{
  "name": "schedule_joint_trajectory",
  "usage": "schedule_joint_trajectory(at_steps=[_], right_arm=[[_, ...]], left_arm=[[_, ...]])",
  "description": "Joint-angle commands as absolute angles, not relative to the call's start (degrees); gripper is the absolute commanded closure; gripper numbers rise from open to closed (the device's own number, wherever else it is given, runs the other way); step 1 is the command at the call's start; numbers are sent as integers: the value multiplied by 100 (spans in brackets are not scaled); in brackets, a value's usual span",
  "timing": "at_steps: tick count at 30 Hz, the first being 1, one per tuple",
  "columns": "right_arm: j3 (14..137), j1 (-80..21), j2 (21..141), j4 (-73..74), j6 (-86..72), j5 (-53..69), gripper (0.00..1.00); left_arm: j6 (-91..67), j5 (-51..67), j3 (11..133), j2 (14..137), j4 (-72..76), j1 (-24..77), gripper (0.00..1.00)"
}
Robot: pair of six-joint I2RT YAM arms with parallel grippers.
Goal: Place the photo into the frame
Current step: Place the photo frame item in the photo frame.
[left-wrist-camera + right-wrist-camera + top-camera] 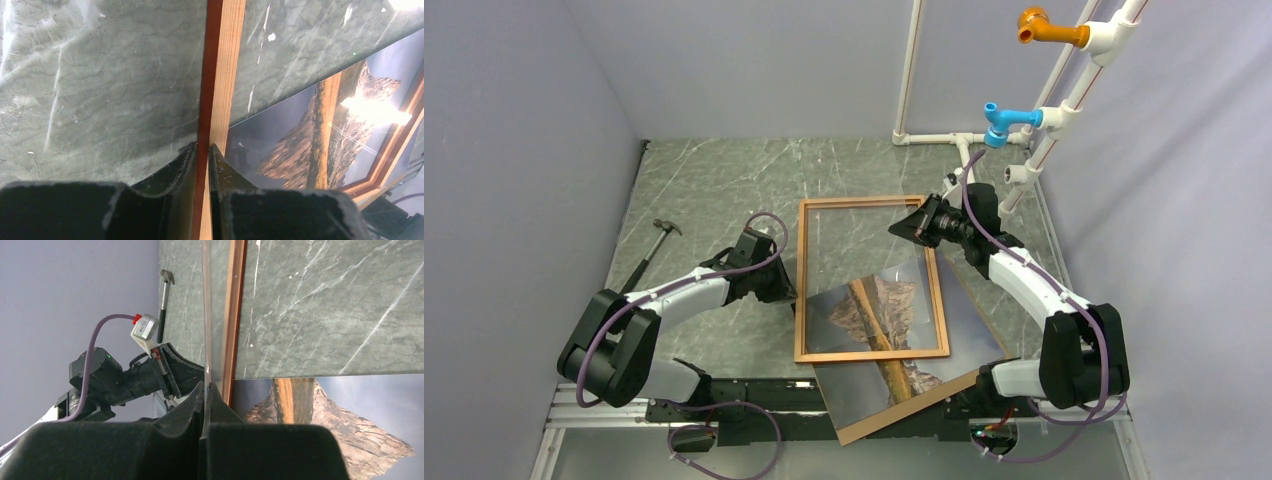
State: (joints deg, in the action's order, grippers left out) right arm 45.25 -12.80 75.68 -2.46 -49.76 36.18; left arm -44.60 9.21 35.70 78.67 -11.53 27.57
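While the left arm [674,295] and right arm [1024,280] are bent inward, the frame [871,353] is clamped by the left claw [202,147]. Its clear pane [859,245] is pinched by the right claw [206,385]. The photo [350,412] is partly covered by the frame.

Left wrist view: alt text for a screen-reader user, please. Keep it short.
The left claw pinches one rail of the thin reddish-brown wooden picture frame, which runs straight up the image over the green marble-patterned table. To the rail's right lies the glossy mountain photo print, crossed by bright glare.

Left arm [686,293] and right arm [1027,283] show white links, bulky black joints, looping purple cables [93,340].
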Motion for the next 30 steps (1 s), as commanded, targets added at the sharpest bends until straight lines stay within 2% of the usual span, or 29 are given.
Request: schedule_joint_trajectory(at_steps=[1, 16, 25, 30], right_arm=[[4526, -1351, 7456, -53, -4875, 3556, 100], [4276, -1298, 7429, 582, -4638, 3192, 100], [4710, -1296, 7449, 1292, -3620, 2729, 100], [4649, -1296, 7556, 1093, -3538, 2881, 100]], left_arm=[[-4285, 747, 3577, 8053, -1418, 2800, 82], [-4274, 748, 3577, 8042, -1437, 2797, 82], [-4263, 763, 3603, 8064, -1445, 2818, 82], [-4263, 782, 3636, 8095, -1440, 2843, 82]])
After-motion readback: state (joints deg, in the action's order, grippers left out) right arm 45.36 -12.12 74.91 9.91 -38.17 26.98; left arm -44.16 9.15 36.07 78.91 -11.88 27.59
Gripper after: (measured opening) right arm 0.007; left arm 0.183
